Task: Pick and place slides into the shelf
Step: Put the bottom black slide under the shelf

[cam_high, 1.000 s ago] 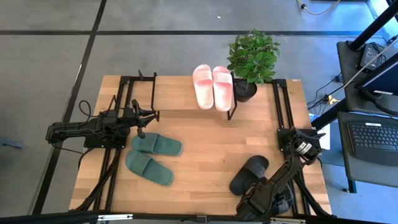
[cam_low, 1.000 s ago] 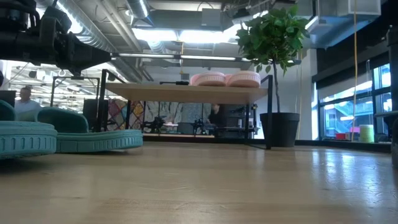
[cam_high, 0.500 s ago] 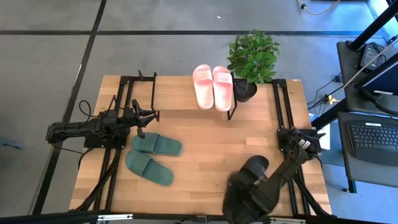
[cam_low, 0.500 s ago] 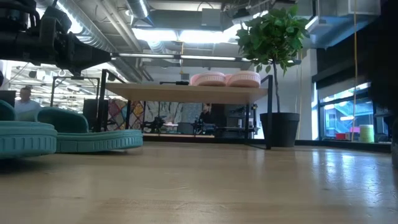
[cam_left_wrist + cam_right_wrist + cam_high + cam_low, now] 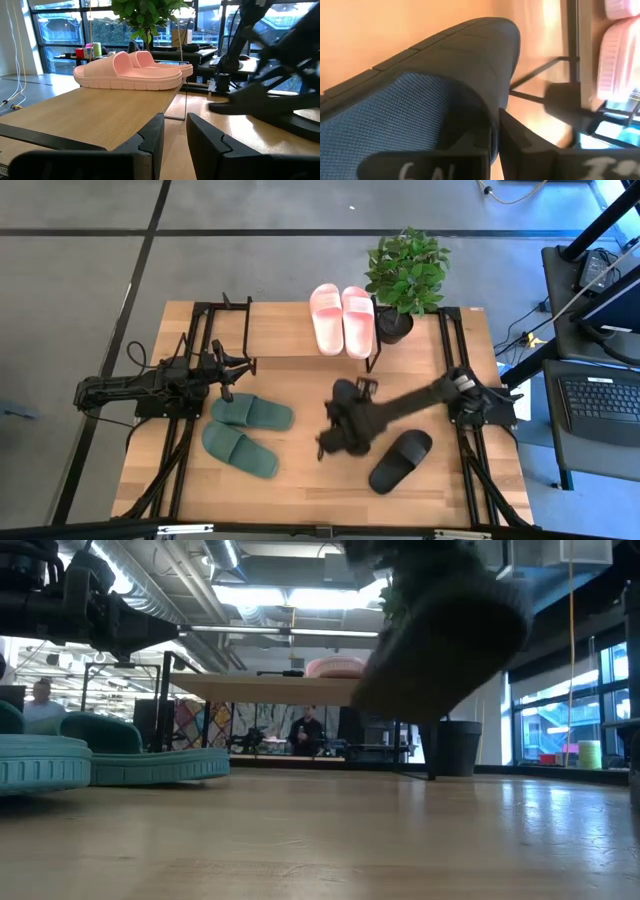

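I see my right claw (image 5: 340, 432) at mid-frame in the high view, pinching a black slide (image 5: 347, 420) above the bench (image 5: 300, 480); its mate (image 5: 400, 461) lies lower right. The pink pair (image 5: 341, 319) sits on the shelf (image 5: 280, 330) at upper centre, board left of it bare. My left claw (image 5: 235, 370), part spread, waits at left, above the green pair (image 5: 245, 430).

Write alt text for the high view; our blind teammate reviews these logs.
The right pincer carries a black slide above mid-table, toward the shelf holding the pink pair. Another black slide and the green pair lie on the table; the left pincer waits.
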`<action>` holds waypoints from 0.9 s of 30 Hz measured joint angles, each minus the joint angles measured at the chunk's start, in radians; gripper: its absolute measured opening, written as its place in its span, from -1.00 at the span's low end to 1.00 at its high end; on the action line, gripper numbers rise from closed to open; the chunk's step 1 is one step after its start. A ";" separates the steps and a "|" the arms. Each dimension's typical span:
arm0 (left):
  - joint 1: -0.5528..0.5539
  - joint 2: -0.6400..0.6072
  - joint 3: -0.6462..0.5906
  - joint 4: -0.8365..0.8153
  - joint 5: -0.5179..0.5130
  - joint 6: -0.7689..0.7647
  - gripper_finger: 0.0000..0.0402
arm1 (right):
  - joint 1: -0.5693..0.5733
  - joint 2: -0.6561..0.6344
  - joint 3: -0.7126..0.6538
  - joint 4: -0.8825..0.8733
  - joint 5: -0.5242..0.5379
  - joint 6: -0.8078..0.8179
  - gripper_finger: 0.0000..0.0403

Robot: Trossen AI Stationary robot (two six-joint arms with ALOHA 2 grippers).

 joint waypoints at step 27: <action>0.000 0.000 0.000 0.000 0.000 0.000 -0.62 | -0.226 -0.002 -0.391 0.428 0.092 -0.173 -0.67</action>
